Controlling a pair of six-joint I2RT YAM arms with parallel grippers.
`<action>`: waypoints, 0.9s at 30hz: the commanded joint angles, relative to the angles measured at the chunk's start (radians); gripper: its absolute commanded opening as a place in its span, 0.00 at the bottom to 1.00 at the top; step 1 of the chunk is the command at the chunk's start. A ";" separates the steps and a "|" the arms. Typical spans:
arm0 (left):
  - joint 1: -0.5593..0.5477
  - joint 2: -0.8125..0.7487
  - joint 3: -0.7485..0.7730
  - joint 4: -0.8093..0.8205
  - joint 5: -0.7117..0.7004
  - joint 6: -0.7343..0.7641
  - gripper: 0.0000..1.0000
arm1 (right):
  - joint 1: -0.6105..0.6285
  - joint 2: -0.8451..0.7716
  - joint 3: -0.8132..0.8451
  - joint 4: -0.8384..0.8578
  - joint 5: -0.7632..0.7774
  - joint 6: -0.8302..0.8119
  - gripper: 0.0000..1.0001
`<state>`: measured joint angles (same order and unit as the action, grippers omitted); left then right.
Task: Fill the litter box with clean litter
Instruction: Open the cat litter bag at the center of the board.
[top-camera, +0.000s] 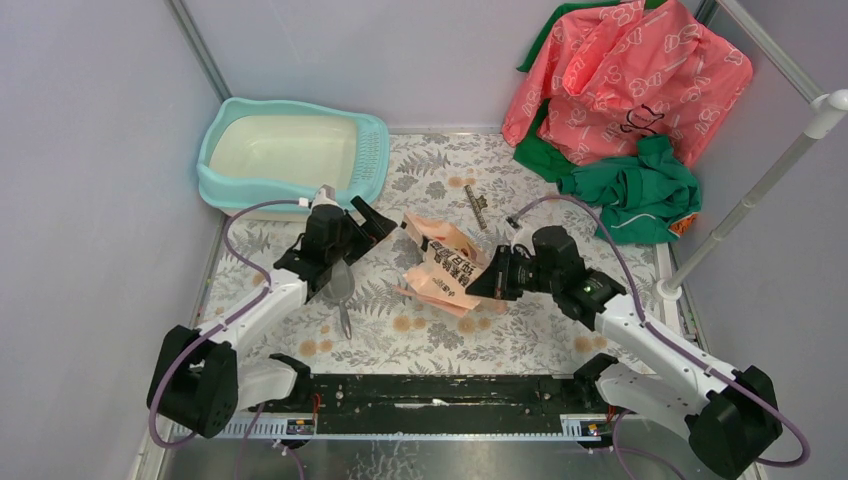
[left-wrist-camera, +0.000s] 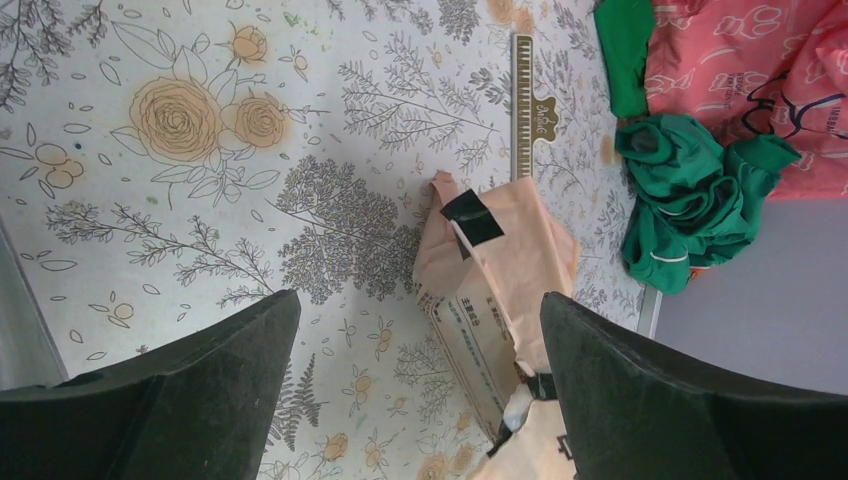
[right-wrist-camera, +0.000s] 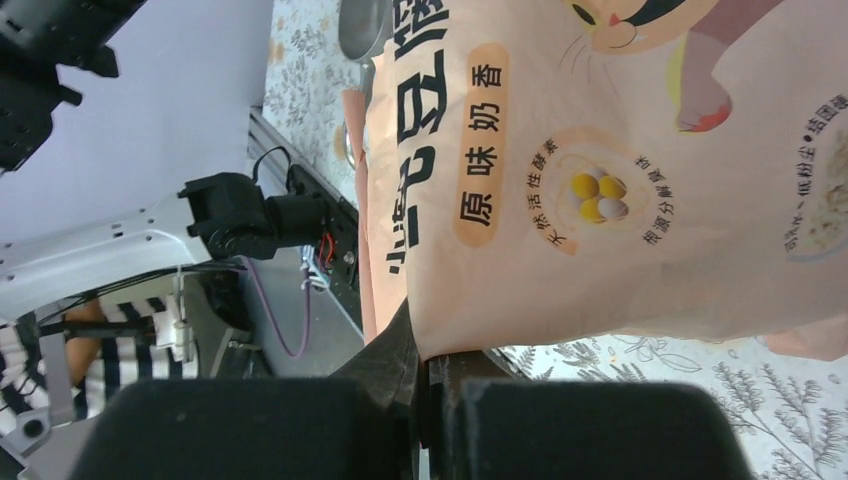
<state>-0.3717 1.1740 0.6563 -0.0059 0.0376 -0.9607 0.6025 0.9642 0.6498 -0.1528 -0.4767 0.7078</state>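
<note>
The turquoise litter box (top-camera: 372, 160) with its cream inner pan stands at the back left, and the pan looks bare. No clean litter shows in any view. A pink-orange printed bag (top-camera: 447, 266) lies in the middle of the floral cloth. My right gripper (top-camera: 490, 281) is shut on the bag's edge (right-wrist-camera: 440, 335); the printed side (right-wrist-camera: 600, 170) fills the right wrist view. My left gripper (top-camera: 377, 224) hovers open just left of the bag's taped corner (left-wrist-camera: 470, 220), with nothing between its fingers (left-wrist-camera: 200, 380).
A grey scoop (top-camera: 341, 287) lies on the cloth under the left arm. A thin strip-shaped clip (top-camera: 479, 208) lies behind the bag. Pink and green fabric (top-camera: 620, 100) is piled at the back right, beside a white pole (top-camera: 750, 195).
</note>
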 joint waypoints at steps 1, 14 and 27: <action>0.007 0.038 -0.030 0.140 0.013 -0.044 0.99 | 0.000 -0.063 -0.023 0.250 -0.184 0.094 0.00; -0.005 0.143 -0.063 0.287 -0.034 -0.113 0.99 | 0.000 -0.079 -0.115 0.395 -0.273 0.188 0.00; -0.062 0.225 -0.077 0.417 -0.115 -0.231 0.99 | 0.000 -0.058 -0.164 0.471 -0.310 0.228 0.00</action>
<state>-0.4160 1.4071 0.5957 0.3050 -0.0124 -1.1378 0.5999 0.9321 0.4622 0.1455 -0.6659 0.8993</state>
